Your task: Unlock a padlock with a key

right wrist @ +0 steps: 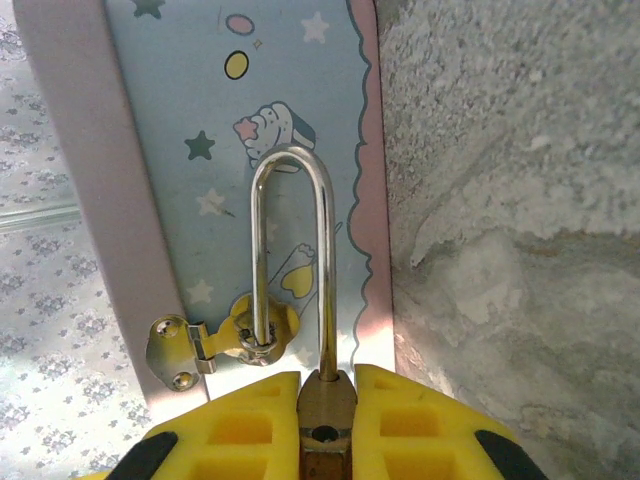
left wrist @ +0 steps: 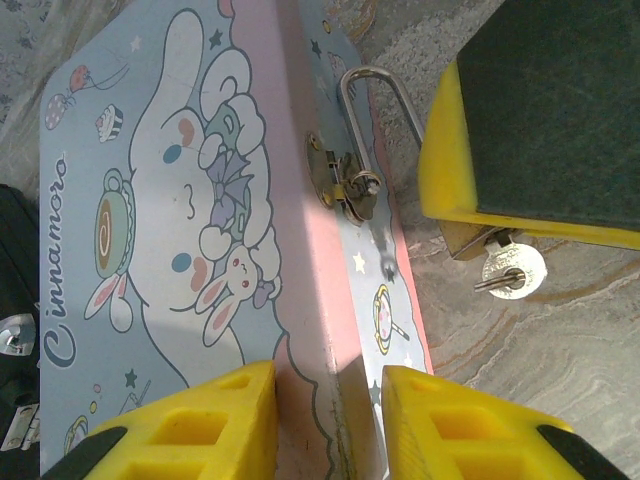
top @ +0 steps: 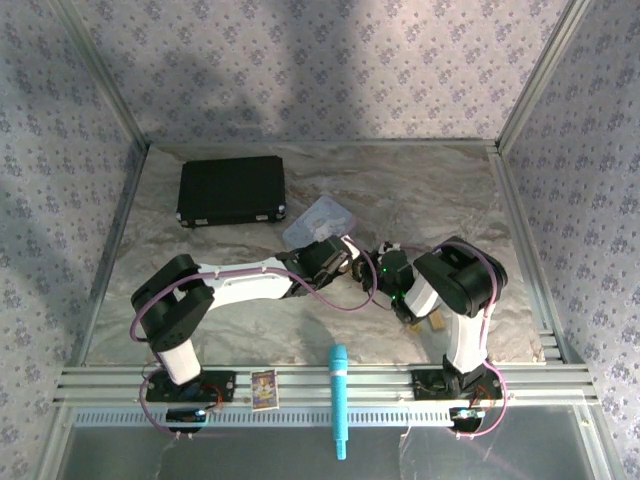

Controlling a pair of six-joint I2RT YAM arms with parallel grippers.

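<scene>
I take the pastel blue-and-pink rectangular metal tin with the cartoon-rabbit lid (left wrist: 170, 200) as the reference for every position. The left gripper (left wrist: 328, 385) is narrowed onto the tin: its yellow fingers (left wrist: 200, 430) straddle the pink edge band, one on the lid face and one on the starred front wall, so I read it as gripping the tin. A small brass-coloured hinged hasp (left wrist: 335, 180) sits on that front wall. The small brass-bodied padlock with the thin steel shackle (right wrist: 325, 410) hangs from this hasp, and one shackle leg passes through the hasp ring. The right gripper (right wrist: 327, 378) is closed on the padlock, with both yellow fingers pressed against the brass body just below the hasp. I cannot tell whether the shackle is latched or released. The small silver round-headed key (left wrist: 512, 270) projects from the end of the padlock body farthest from the tin's hasp, just beside the right gripper's finger, and appears seated in the body. The grey marbled tabletop (top: 420, 190) lies under the tin. A flat black rectangular case (top: 232, 190) rests left of the tin and clear of it. A long turquoise pen-like stick (top: 340, 400) lies well apart from the tin, toward the arm bases.
</scene>
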